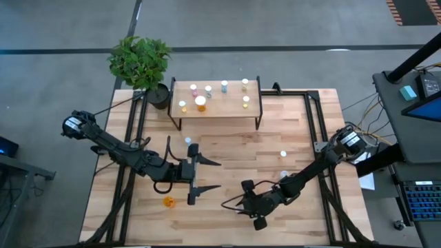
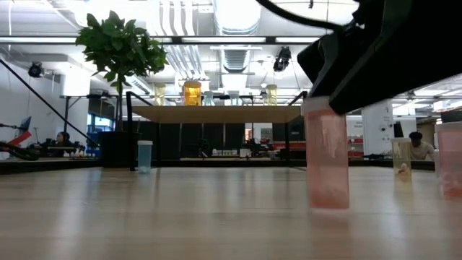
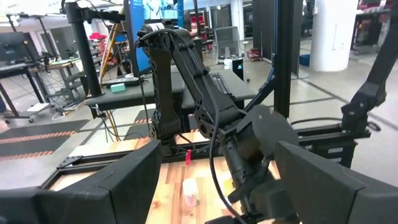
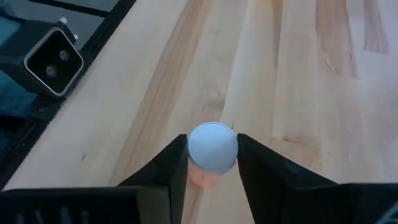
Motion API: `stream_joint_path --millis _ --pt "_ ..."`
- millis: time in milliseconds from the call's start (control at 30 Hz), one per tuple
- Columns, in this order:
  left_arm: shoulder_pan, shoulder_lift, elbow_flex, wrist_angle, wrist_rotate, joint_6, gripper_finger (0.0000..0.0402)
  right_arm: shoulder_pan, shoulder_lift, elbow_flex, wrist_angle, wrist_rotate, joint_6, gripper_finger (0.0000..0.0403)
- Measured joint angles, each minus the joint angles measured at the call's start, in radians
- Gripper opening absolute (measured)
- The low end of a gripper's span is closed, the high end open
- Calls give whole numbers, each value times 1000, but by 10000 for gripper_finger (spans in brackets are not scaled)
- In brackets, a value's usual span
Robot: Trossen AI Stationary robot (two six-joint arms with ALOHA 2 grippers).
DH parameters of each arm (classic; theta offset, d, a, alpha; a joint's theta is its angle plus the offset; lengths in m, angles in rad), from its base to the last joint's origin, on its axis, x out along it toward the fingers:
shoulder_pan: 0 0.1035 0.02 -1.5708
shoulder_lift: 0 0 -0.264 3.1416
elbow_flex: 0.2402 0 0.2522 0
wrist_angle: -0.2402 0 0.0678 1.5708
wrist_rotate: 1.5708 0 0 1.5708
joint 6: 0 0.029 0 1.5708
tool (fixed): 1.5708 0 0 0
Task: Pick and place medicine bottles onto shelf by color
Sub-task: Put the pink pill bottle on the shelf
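Pink bottle (image 4: 211,152) upright between right hand (image 4: 212,163) fingers, on table (image 4: 298,93).

Potted plant (image 1: 140,60): leafy green, in a dark pot at the far left corner of the table; also seen in the low view (image 2: 120,45)
Tabletop (image 1: 227,207): light wood planks, with black rails along its sides
Floor (image 1: 275,24): grey, crossed by a dark line
Side desk (image 1: 417,103): dark, to the right of the table; a blue-lit keyboard (image 1: 422,200) lies near it
Small camera (image 4: 53,60): dark housing, two lenses, at the table edge
Room behind: ceiling lights, pipes, workbenches; a seated person (image 2: 416,144) at far right
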Motion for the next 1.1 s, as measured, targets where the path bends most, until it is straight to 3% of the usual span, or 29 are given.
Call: stream_joint_path --millis 433,733,1100 --pt "0 -151 -65 -22 -3 135 295 -141 -205 134 -283 8 37 117" --pt "3 -301 -190 3 -6 198 295 -410 -284 341 -544 11 23 115" --pt "3 -425 -297 0 -28 271 295 -761 -218 530 -610 9 -67 116"
